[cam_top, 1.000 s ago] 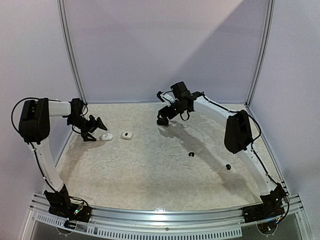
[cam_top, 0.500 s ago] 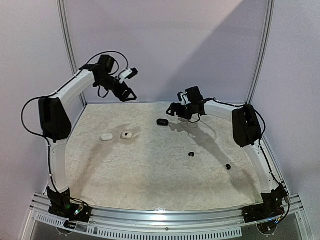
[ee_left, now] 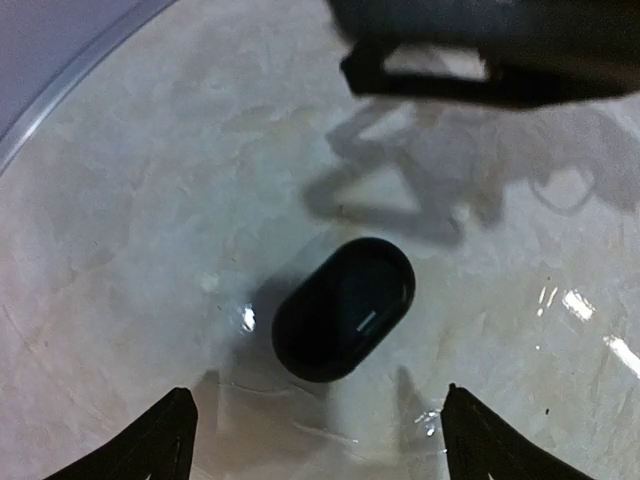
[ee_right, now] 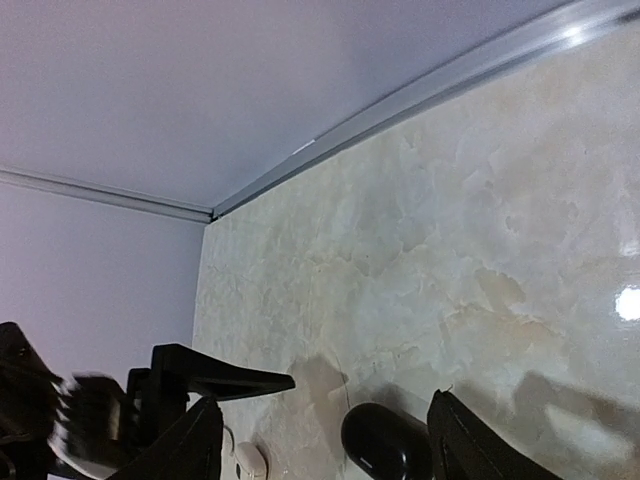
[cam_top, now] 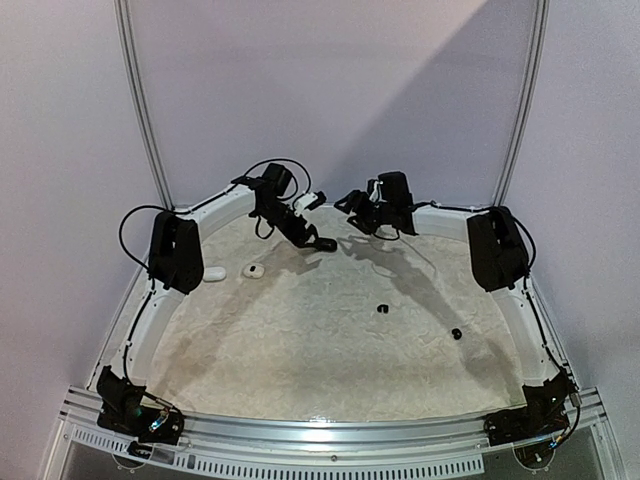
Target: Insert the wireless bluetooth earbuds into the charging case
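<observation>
Earbuds of black plastic, two of them, lie loose on the pale marbled table [cam_top: 300, 350], right of its middle: one black earbud [cam_top: 381, 309] nearer the centre, the other black earbud [cam_top: 456, 334] closer to the right arm's side. They are well apart from each other and from both grippers. A black charging case [ee_left: 343, 322], oval with its lid down, lies flat near the back wall, far from either bud. The left gripper [ee_left: 316, 400] hangs just over it. Its two fingers [ee_left: 160, 440] are spread wide with nothing between them, and the case shows just beyond their tips without touching either one. The right gripper [ee_right: 328, 405] is raised near the back edge, just right of the left one, and its dark frame crosses the top of the left wrist view. Its fingers [ee_right: 195, 445] also stand apart and grip nothing. In its own view the black case appears low between them, but the overhead view puts that gripper up and to the side of the case, not around it. On the left side of the table sit two white oval cases side by side. One white case [cam_top: 214, 274] is plain, and the other white case [cam_top: 254, 270] carries a small dark spot on top. Whether either is open, or holds a bud, is too small to tell.
</observation>
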`<state>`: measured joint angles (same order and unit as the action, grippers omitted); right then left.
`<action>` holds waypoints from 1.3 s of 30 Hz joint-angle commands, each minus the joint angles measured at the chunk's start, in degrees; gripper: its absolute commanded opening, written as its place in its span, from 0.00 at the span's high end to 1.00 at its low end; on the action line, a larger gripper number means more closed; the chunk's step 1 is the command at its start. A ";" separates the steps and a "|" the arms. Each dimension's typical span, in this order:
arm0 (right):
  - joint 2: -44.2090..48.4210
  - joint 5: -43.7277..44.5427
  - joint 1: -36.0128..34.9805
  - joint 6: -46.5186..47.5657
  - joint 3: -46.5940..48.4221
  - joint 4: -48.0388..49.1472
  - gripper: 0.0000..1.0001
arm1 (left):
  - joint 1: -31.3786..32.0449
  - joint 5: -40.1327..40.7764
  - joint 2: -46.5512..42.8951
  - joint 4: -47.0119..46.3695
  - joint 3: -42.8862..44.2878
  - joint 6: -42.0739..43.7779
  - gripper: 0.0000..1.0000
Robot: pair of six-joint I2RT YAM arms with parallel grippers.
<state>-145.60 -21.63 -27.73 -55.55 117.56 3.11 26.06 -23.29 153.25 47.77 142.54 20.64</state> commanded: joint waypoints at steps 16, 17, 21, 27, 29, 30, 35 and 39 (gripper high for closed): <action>-6.88 -1.40 -3.37 -9.25 -1.22 1.06 0.57 | -1.04 -3.93 0.91 -19.68 -9.61 -46.22 0.42; -6.95 -1.54 -3.61 -9.20 -1.50 0.96 0.58 | -1.00 -4.31 0.99 -19.89 -9.86 -46.67 0.45; -5.84 -2.02 -3.89 -9.69 -3.77 1.97 0.59 | -0.84 -6.42 0.33 -21.00 -13.09 -49.47 0.52; -3.39 -0.53 -3.97 -8.03 -6.19 1.51 0.60 | -0.77 -8.01 0.10 -22.72 -17.70 -53.38 0.55; -3.25 -0.46 -4.13 -7.63 -6.41 0.96 0.62 | -0.60 -8.32 -0.18 -22.28 -18.09 -53.20 0.59; -3.20 -0.36 -4.32 -7.31 -6.79 0.78 0.63 | -0.58 -8.43 -0.51 -21.53 -18.39 -53.06 0.60; -2.07 -0.26 -5.54 -7.83 -12.27 4.43 0.67 | -0.55 -8.31 -3.42 -19.53 -22.49 -53.25 0.69; 0.47 -0.49 -6.81 -7.72 -17.30 5.82 0.69 | -0.21 -9.10 -6.56 -19.06 -27.97 -53.68 0.71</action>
<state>-147.09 -22.55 -32.14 -63.75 105.75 12.08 24.75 -32.64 148.59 22.20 120.36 -32.80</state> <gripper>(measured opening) 0.311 0.303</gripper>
